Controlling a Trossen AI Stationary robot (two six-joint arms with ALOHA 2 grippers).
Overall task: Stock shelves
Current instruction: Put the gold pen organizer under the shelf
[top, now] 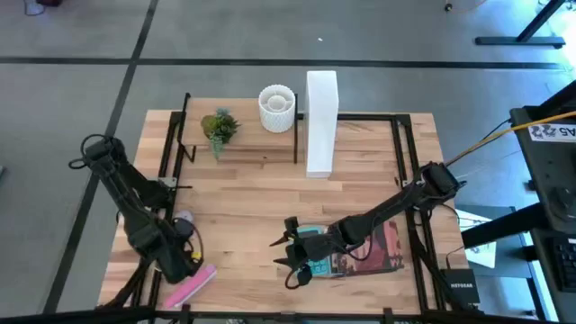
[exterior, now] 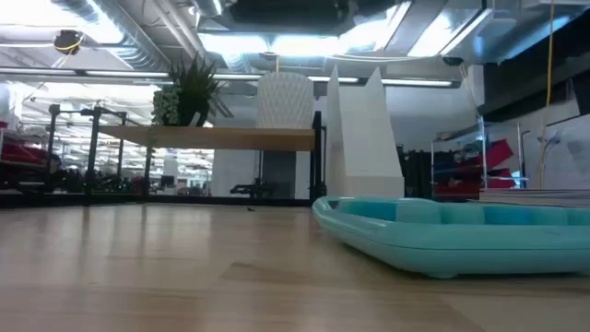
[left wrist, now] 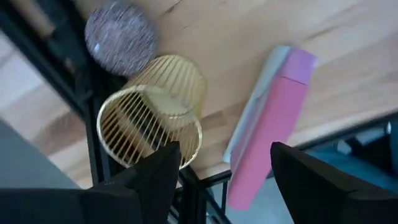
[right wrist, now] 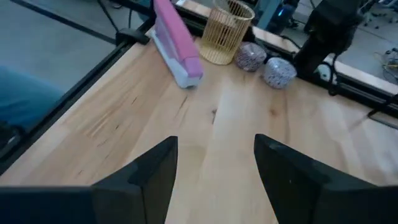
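While the left tool (left wrist: 217, 180) hangs wide open and empty over the gold wire cup (left wrist: 152, 127) and pink stapler (left wrist: 267, 134) at the tabletop's (top: 243, 207) near left corner, a careless descent could tip the cup or push the stapler off the edge. The right tool (top: 292, 256), open and empty, hovers by the teal tray (exterior: 452, 235). The shelf (top: 243, 144) stands well apart at the back, already holding a plant (top: 219, 126) and white pot (top: 277, 108).

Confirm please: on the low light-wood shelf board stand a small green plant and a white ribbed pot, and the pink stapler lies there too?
Not quite. The high view shows the pink stapler lying on the table's near left corner, by the left gripper. Only the small green plant and white ribbed pot stand on the low light-wood shelf board.
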